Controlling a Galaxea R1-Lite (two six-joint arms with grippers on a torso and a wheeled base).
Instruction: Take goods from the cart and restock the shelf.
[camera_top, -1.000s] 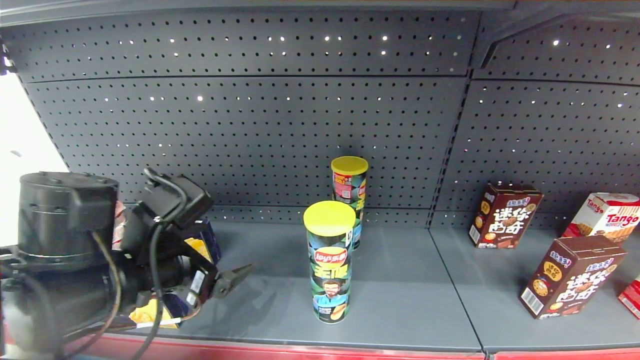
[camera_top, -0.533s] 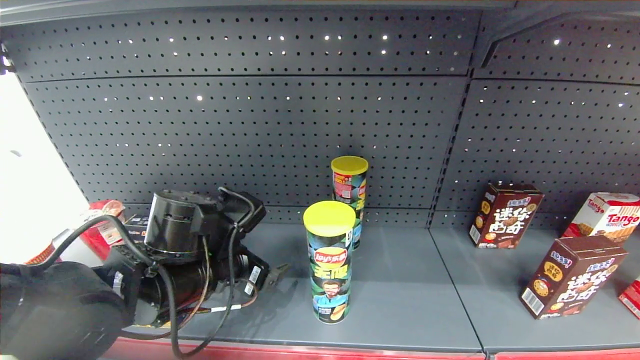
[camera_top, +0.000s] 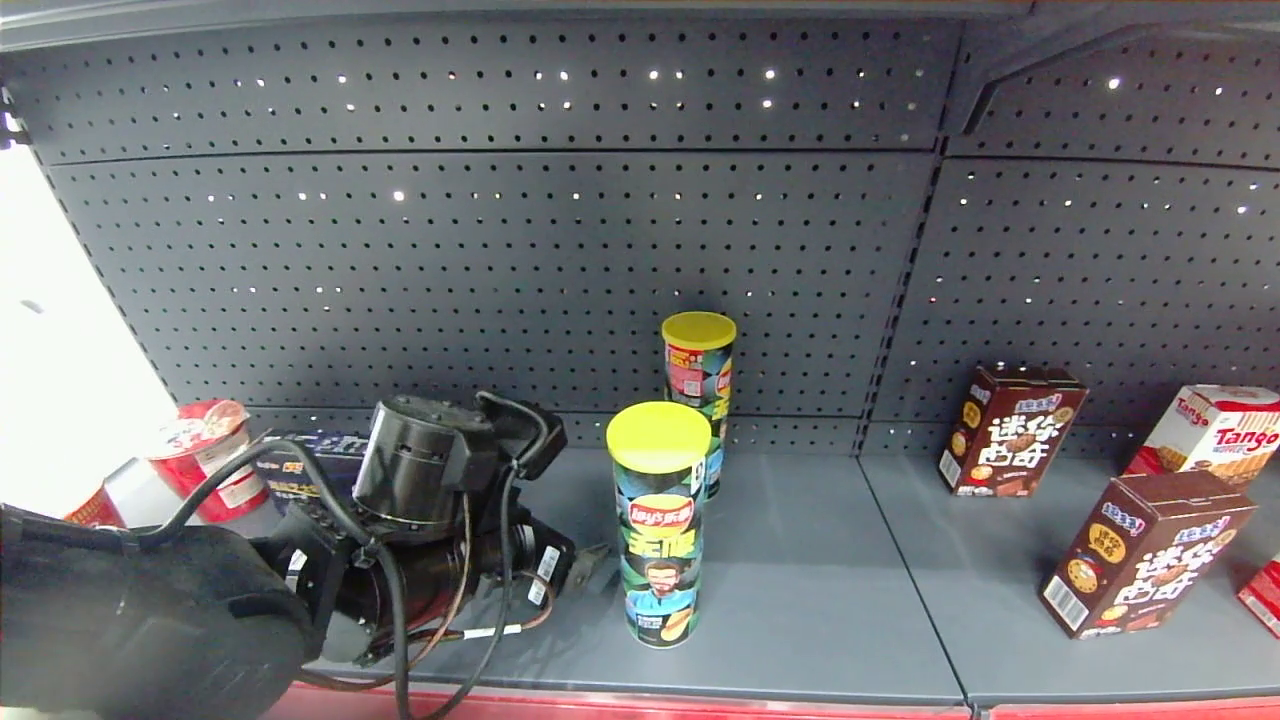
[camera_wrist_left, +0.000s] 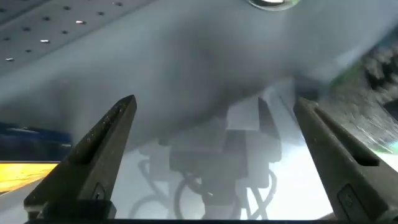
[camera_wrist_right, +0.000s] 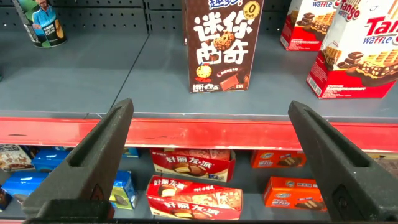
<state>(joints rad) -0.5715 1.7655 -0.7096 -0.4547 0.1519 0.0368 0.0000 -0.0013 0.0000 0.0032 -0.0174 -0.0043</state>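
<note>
While the left gripper (camera_top: 592, 560) lies low over the shelf (camera_top: 820, 610), its two fingers are spread apart and hold nothing. The front chip can (camera_top: 657, 525) stands upright just beside the fingertips, on the side away from the arm; whether they touch cannot be told. The rear chip can (camera_top: 698, 388) stands upright beyond the front one, close to the pegboard wall (camera_top: 500, 260). On the arm side of this gripper, toward the wall, are a red noodle cup (camera_top: 205, 455) and a dark blue box (camera_top: 300, 458).

The right gripper (camera_wrist_right: 211, 168) is fully open and empty, positioned in front of the red shelf edge (camera_wrist_right: 205, 132). Straight beyond it, a brown biscuit box (camera_wrist_right: 222, 43) stands upright on the shelf, with wafer boxes (camera_wrist_right: 357, 46) beside that box. Below the gripper, red snack boxes (camera_wrist_right: 193, 190) lie on a lower level.
</note>
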